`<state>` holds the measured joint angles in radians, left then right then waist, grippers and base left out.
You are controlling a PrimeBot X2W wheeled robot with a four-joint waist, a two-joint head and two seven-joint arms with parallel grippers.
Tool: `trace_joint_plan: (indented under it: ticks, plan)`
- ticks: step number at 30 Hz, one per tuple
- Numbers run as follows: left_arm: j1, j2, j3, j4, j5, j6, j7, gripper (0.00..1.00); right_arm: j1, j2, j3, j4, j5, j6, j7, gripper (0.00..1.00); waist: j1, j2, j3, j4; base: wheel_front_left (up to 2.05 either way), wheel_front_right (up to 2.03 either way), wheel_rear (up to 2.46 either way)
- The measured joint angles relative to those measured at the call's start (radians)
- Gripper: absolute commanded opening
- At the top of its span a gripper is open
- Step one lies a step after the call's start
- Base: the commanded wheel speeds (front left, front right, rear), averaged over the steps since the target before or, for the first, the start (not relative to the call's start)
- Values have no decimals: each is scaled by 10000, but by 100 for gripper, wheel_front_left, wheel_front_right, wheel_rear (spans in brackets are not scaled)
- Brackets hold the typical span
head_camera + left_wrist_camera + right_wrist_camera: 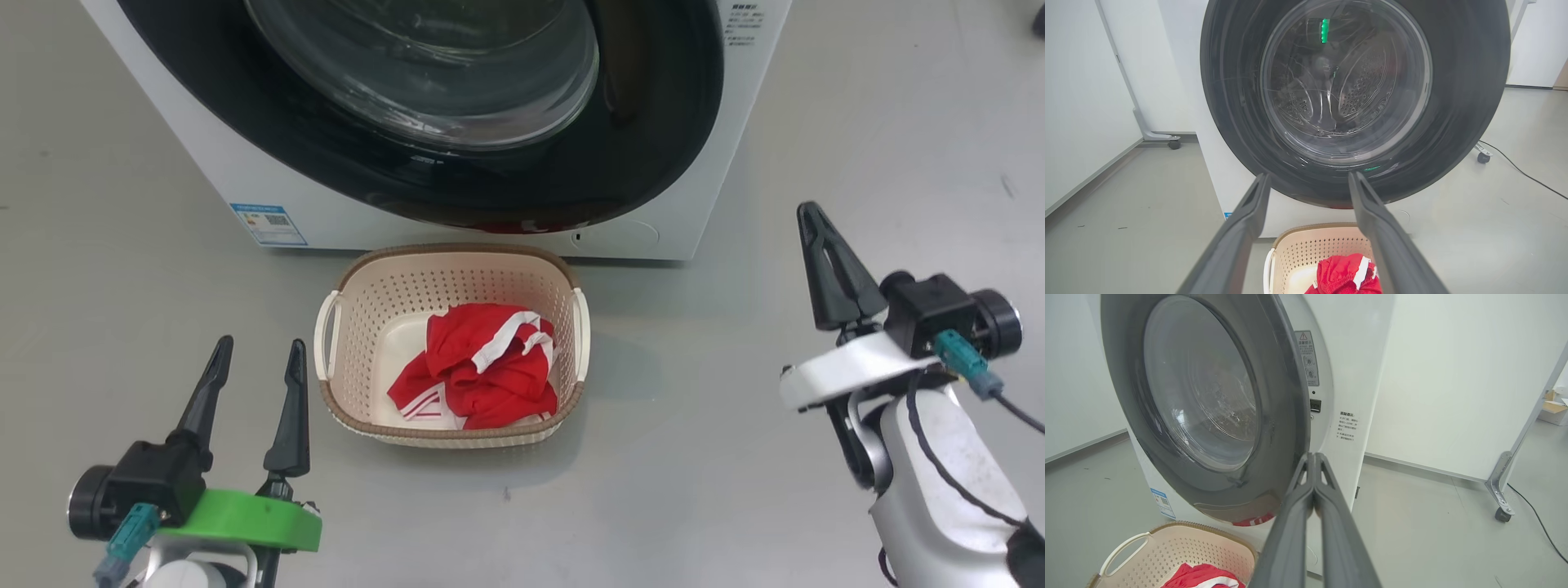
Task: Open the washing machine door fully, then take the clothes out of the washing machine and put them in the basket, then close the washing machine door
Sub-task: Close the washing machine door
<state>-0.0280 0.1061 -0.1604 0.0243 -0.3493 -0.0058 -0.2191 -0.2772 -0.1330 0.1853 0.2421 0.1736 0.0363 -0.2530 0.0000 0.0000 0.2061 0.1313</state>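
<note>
The clothes (486, 367) lie heaped in the basket (457, 255), on the floor (694, 457) just before the washer (245, 175), below its door (653, 122). The door stands ajar before the drum mouth; it is not latched. My left gripper (261, 343) hovers beside the basket, spread wide and empty. My right gripper (810, 214) is pressed closed on nothing.

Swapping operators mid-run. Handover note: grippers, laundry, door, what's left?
Left gripper open, empty; right gripper shut, empty; neither touching anything.
Done: bright red white-striped clothes lie in the small cream perforated plastic basket before the big white washing machine.
Round black-rimmed glass door still ajar; not latched.
Red sliver at its bottom edge: reflection or caught cloth, cannot tell.
Left: push door shut.
</note>
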Motion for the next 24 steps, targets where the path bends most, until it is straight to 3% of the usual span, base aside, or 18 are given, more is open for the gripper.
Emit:
trace_joint_plan:
  ticks: [11, 24]
  plan:
    - [-894, -196, -138, 23, -2, -236, -113, 100, -2495, -389, 245, 552, -274, 449, 284, 0, 0, 0, 1111, 652, 0, 0, 0]
    - [-1387, -324, -190, 533, -2, -343, -215, 100, -4025, -493, 309, 1801, -257, 596, 318, 0, 0, 0, 1786, 1405, 0, 0, 0]
